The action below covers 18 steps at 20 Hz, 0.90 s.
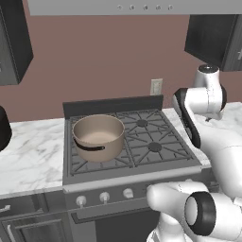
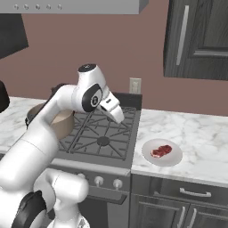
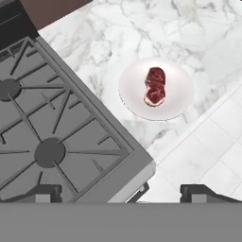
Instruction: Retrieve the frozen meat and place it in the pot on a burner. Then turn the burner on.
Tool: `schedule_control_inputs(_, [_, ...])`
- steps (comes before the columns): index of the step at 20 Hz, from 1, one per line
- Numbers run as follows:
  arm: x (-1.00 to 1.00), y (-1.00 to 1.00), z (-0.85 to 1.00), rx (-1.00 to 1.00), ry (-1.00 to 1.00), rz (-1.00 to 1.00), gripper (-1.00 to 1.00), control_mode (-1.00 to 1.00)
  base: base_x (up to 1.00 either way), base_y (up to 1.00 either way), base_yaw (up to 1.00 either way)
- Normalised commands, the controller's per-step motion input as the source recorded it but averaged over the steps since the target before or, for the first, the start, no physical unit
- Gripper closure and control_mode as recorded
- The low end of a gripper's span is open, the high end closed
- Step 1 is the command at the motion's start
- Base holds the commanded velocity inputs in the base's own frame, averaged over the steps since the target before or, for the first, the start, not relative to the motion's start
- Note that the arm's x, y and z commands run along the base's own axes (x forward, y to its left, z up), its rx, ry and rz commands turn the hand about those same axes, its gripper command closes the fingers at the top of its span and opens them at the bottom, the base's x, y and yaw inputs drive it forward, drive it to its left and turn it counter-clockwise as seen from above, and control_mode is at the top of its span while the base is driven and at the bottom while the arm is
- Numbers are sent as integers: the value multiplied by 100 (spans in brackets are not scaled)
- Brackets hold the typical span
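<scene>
Because the frozen meat was a small, flat, red-pink chunk with white patches, I judged it light and stiff, hard through rather than yielding, and probably slick on its faces if frost was on it. It lay on a round pale plate, which itself rested on the marble table just beside the stove. A shallow thing on a smooth plate offers little height to bite on, so the best hold looked to be across its narrower width, low at the edges, with the jaws coming down almost to the plate; a grip on the top faces alone might let it skid out or push the plate along.

Seen from the hand view, the gripper hung above the stove's front corner with its jaws spread wide and nothing between them. The meat sat ahead of the jaws and a little to the right of their midline, well apart from both fingertips, and clearly lower. Its long axis ran roughly away from the jaws, though the blur at its rim made the exact outline hard to tell.

From the left base view, the tan pot stood on the front left burner, far to the other side of the jaws from the plate.
</scene>
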Motion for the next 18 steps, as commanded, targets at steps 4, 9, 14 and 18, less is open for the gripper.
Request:
schedule_control_inputs(4, [0,-42,-15,0,0,-11,-100,-100,0,0,0])
schedule_control_inputs(9, [0,-29,-18,0,0,-10,-100,-100,0,0,0])
schedule_control_inputs(14, [1,-35,-20,0,0,-6,-100,-100,0,0,0])
schedule_control_inputs(18, [3,-37,-23,0,0,0,-100,-100,0,0,0])
